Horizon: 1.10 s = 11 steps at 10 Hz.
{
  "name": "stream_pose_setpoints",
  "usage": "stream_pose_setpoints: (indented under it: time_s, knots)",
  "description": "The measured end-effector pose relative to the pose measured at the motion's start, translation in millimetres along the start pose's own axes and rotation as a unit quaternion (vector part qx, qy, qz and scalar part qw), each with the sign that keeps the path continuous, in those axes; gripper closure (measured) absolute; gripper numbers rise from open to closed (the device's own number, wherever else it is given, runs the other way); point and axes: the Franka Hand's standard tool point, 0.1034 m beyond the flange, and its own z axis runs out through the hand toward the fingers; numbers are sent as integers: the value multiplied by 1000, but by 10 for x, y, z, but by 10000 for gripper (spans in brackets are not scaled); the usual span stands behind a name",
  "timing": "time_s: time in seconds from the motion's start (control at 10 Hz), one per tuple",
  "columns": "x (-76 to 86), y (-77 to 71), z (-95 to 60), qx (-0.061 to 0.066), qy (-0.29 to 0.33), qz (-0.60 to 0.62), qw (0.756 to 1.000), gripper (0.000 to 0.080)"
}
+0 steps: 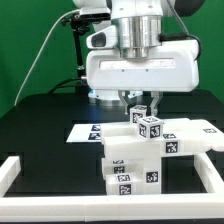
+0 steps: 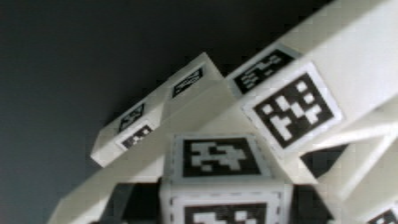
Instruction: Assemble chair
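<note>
Chair [image 1: 145,150], a cluster of glossy white tagged blocks, sits at the front middle of the black table [image 1: 40,125], just inside the white border rail [image 1: 20,170]. Long axis runs across the exterior view: a flat panel [image 1: 185,137] stretches toward the exterior view's right, while a stack of blocks [image 1: 130,165] steps down toward the camera. A small tagged cube [image 1: 150,126] sits on top, a second one [image 1: 139,113] just behind it. Tags face the camera and upward. Gripper [image 1: 131,98] hangs straight down over the top cubes, fingers right at the rear cube; they show below the big white wrist housing, the jaws clamped on that cube. Marker board [image 1: 88,130] lies flat on the table behind the chair, to the exterior view's left, partly hidden by the parts. Wrist view is blurry: tagged white block faces [image 2: 294,105] very close to the lens, a cube tag [image 2: 217,158] in front, bars [image 2: 169,95] slanting away against dark background; no fingertips made out there.
</note>
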Motion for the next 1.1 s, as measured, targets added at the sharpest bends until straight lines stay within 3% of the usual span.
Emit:
stream_pose_setpoints:
  time_s: [0.1, 0.2, 0.6, 0.8, 1.0, 1.1]
  knots:
    - [6, 2, 2, 3, 0, 49, 999, 515]
    - [22, -6, 0, 16, 0, 128, 992, 515]
    - [5, -31, 2, 23, -8, 245, 969, 515]
    - [53, 11, 3, 38, -13, 385, 922, 515]
    - [47, -3, 5, 43, -13, 405, 913, 515]
    - [47, -2, 5, 43, -13, 390, 920, 398]
